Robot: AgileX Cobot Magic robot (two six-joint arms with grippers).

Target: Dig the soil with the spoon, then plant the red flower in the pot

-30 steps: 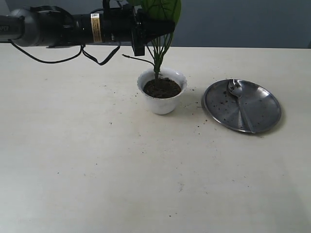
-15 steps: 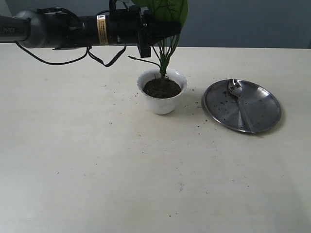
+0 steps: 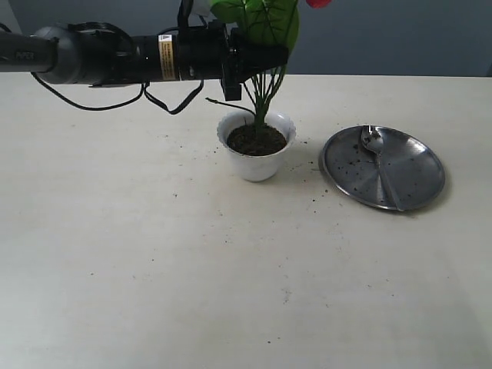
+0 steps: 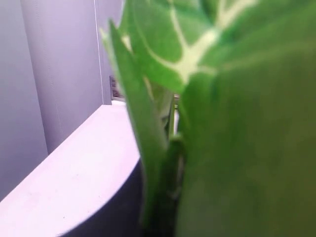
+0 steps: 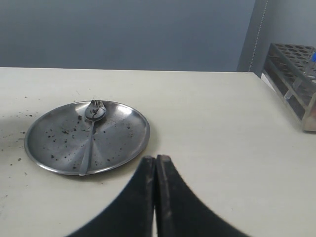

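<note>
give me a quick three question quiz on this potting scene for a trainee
1. True or false: the spoon lies on the steel plate.
2. Where do the stems of the flower go down? A) into the soil in the pot; B) onto the steel plate; C) beside the spoon.
3. Fill in: the right claw is ___ (open or shut).
Key: 1 true; 2 A; 3 shut.
</note>
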